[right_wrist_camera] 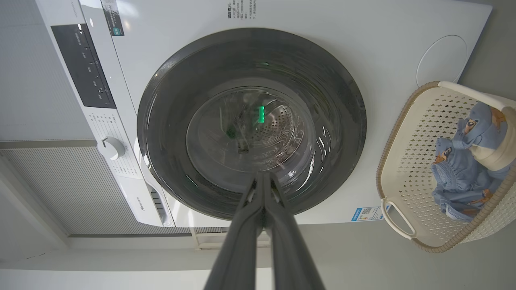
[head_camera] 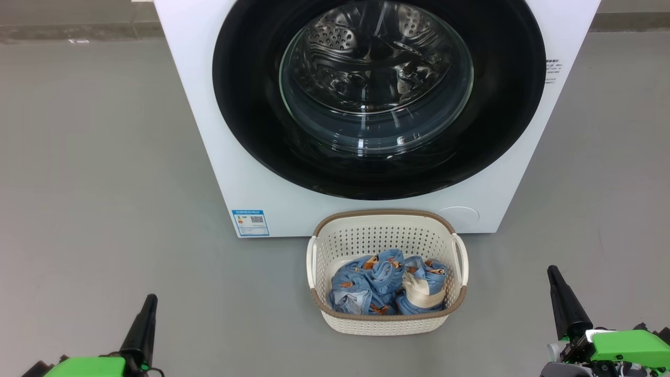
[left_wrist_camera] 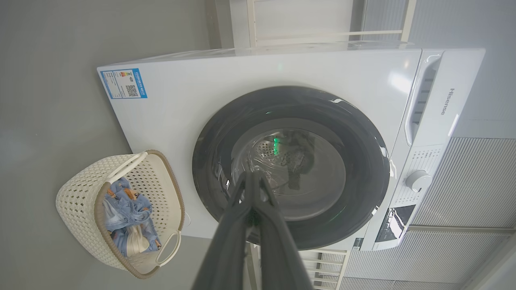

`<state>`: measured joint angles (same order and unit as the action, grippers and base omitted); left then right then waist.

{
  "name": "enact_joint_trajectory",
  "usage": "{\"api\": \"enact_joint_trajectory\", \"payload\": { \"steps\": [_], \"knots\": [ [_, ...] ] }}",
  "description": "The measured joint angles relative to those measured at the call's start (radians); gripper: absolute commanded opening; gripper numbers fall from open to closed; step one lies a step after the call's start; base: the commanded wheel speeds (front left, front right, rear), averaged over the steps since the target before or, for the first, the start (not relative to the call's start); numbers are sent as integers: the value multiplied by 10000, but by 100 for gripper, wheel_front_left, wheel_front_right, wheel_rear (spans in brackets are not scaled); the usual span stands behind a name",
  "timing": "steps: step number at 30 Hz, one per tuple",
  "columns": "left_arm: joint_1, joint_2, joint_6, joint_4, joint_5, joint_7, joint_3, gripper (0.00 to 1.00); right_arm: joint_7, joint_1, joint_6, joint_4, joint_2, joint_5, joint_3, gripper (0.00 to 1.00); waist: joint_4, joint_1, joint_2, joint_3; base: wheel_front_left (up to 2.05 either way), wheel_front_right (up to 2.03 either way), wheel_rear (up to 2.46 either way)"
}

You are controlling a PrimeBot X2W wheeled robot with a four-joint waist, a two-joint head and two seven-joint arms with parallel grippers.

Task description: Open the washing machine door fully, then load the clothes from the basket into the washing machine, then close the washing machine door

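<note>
Hanging well back from the washing machine [head_camera: 209, 136], out wide of its left front corner, the left gripper [head_camera: 149, 303] is closed tip to tip on nothing, and the right gripper [head_camera: 554, 277] mirrors it off the right corner, pinched together and empty too. Moving in toward the machine, the basket [head_camera: 387, 323] sits on the floor [head_camera: 104, 183] just in front of it, right below the door [head_camera: 246, 89], and that door is shut flush against the front, so opening it looks like the first job. Expect a rigid, fairly weighty piece that swings on a hinge. Its glossy black rim [head_camera: 502, 115] will likely be slippery, and the bulging glass bowl [head_camera: 377, 84] gives no purchase and is the part to spare. The edge of the rim seems the place to hook, though which side carries the catch I cannot tell. The clothes [head_camera: 387, 283] lie bunched in the basket's half farther from the machine. They look soft, light and limp, sure to drape and trail, so pinch a thick fold or the cream waistband [head_camera: 421, 296]. The basket looks light enough to skid if tugged.
</note>
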<state>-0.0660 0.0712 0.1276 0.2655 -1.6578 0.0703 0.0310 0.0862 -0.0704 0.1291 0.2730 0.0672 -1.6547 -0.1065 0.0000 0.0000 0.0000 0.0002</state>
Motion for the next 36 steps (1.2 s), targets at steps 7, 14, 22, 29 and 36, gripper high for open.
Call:
{"api": "enact_joint_trajectory", "payload": {
  "steps": [7, 14, 22, 29, 36],
  "knots": [
    [-1, -4, 0, 0, 2, 2, 15, 0, 2, 0, 0, 0, -4, 2, -6, 0, 0, 1, 0, 0, 0, 0, 0],
    [-1, -13, 0, 0, 31, 2, 31, 0, 2, 0, 0, 2, -8, 4, -12, 0, 0, 0, 0, 0, 0, 0, 0],
    [-2, -21, 0, 2, 61, 4, 46, 0, 2, 0, 0, 2, -12, 6, -19, 0, 0, 0, 0, 0, 0, 0, 0],
    [512, -326, -12, 529, 73, -13, -50, 100, -17, 484, 0, 581, -150, 211, -8, 100, -1, 0, 0, 13, 0, 0, 0],
    [501, -322, -12, 468, 196, -178, -144, 100, -182, 494, 0, 541, -151, 353, 0, 100, 12, 1, 0, -3, 0, 0, 0]
  ]
}}
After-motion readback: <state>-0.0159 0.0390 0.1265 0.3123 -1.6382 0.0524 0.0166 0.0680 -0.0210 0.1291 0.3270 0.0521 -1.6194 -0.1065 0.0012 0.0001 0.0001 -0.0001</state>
